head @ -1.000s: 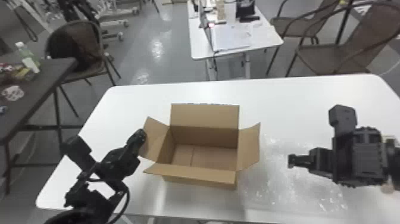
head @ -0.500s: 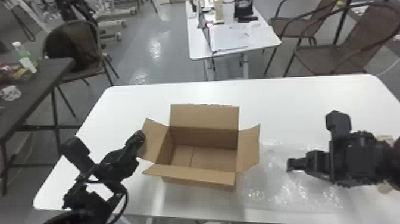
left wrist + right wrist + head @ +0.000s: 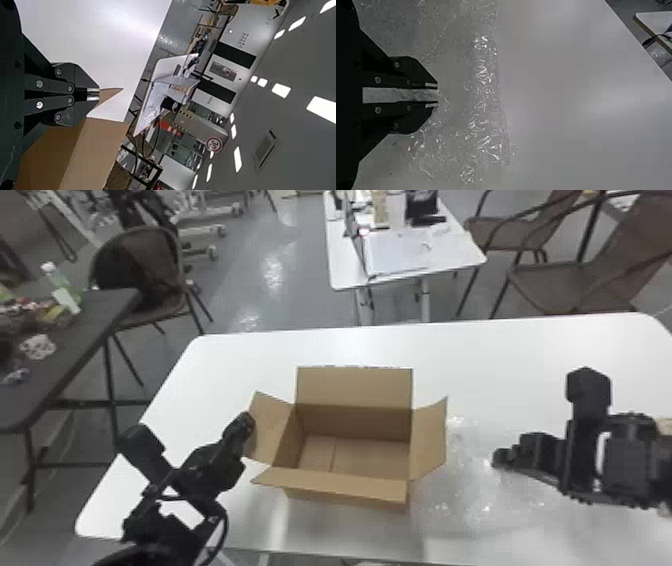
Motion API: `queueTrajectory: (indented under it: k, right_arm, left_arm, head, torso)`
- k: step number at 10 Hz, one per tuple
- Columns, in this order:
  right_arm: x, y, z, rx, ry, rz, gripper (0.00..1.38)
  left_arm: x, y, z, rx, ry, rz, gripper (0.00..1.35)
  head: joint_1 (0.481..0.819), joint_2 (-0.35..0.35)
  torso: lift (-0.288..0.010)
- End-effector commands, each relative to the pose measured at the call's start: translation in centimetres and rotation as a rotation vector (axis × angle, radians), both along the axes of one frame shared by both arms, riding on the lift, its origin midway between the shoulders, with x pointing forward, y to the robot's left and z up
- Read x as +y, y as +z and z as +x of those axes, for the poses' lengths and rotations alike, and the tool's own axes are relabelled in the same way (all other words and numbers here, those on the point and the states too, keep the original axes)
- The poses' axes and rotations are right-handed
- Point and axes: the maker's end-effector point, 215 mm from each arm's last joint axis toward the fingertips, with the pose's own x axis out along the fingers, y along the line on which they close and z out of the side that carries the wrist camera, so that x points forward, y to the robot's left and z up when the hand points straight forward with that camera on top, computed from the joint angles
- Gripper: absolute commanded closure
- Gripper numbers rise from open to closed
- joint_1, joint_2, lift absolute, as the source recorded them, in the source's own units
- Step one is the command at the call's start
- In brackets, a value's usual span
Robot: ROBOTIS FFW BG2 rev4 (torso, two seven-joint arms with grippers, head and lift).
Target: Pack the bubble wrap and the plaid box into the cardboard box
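One sheet of bubble wrap (image 3: 465,490), to the right of the open cardboard box (image 3: 340,486): a low, generous pinch is being called for, slippage of thin film being risked. Clear, creased, glinting, it is being supported by the white table (image 3: 515,360). Right gripper (image 3: 437,95): fingers parted slightly over the wrap, nothing visibly being gripped. Left gripper (image 3: 99,94): tips nearly together, pinching the left flap, being held beside the box.

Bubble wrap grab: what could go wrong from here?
- Clear bubble wrap lies flat on the white table; the narrowly parted right gripper could miss or catch only a thin fold.
- The wrap sits right by the right flap, so lifting might snag it.
- Left gripper is pinching the left flap; a bump could shift the box.
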Motion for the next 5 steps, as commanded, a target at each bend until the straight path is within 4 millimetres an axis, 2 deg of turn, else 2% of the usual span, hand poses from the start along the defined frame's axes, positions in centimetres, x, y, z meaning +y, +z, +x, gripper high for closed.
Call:
queueTrajectory:
  k: [1,3,5]
  right_arm:
    - [0.6,2.0,0.3,-0.039,-0.004,0.037,1.28]
    - [1.4,5.7,0.3,-0.085,-0.006,0.097,1.28]
    - [0.2,10.1,0.2,-0.143,-0.019,0.099,1.28]
  left_arm:
    - [0.0,-0.2,-0.1,0.002,0.001,-0.004,1.16]
    - [-0.1,-0.2,-0.2,0.002,0.001,-0.007,1.16]
    - [-0.1,-0.2,-0.2,0.002,0.001,-0.008,1.16]
  head:
    - [0.695,0.245]
    - [0.695,0.254]
    - [0.695,0.255]
  torso:
    - [-0.119]
    - [-0.119]
    - [-0.119]
